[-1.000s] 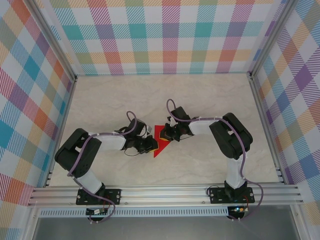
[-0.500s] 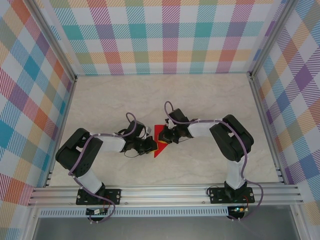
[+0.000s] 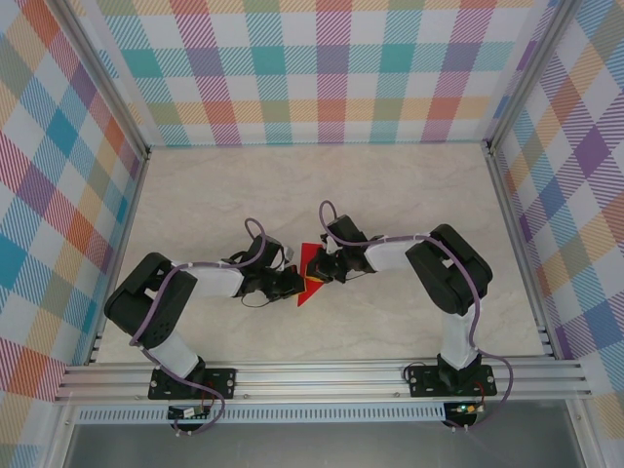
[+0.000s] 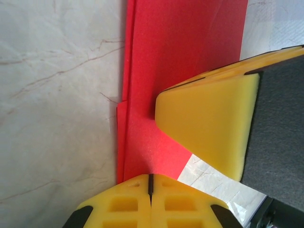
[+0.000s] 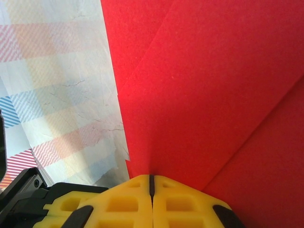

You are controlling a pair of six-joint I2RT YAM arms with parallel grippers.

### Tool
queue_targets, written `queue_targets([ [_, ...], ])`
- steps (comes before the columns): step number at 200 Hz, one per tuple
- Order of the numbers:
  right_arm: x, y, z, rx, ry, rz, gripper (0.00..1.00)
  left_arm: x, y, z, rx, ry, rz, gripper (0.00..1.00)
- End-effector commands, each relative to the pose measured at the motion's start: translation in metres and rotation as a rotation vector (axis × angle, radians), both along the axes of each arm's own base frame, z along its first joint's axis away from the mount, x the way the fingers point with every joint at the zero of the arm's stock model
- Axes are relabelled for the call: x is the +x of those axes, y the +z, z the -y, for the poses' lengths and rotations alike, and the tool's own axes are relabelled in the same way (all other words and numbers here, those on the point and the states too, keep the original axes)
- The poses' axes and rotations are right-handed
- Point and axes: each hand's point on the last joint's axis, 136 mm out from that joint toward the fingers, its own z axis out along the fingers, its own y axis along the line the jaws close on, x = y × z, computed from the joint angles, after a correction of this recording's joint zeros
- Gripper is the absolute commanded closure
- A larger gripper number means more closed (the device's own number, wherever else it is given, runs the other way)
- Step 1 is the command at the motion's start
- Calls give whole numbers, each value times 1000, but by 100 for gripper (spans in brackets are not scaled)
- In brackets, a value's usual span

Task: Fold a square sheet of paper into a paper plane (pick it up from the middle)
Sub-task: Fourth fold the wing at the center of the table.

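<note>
Two tools working mid-fold: left tool (image 3: 292, 284) and right tool (image 3: 325, 270) both closing fully, tips bearing on square sheet of paper (image 3: 312, 258) from its opposite sides, seemingly pressing crease. Sheet lying flat on bench (image 3: 390, 195), bright red, layered, diagonal folds showing. Next: sliding along crease without shifting layers.

Left arm (image 3: 210, 280) and right arm (image 3: 400, 253) bend inward; left fingers (image 4: 124, 205) and right fingers (image 5: 121, 205) shut, tips seemingly nearly touching.
</note>
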Motion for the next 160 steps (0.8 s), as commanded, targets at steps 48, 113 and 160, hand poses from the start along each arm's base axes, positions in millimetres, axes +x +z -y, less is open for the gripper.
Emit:
queue_targets([
  [48,51,-14,32,-51,-136,86,94,-31,-40,-33,156,5,-107,97],
  [113,83,-13,52,-33,-172,101,93,-34,-48,-30,147,-15,-127,97],
  [160,101,-13,60,-37,-192,99,93,-37,-49,-34,163,-14,-134,97],
])
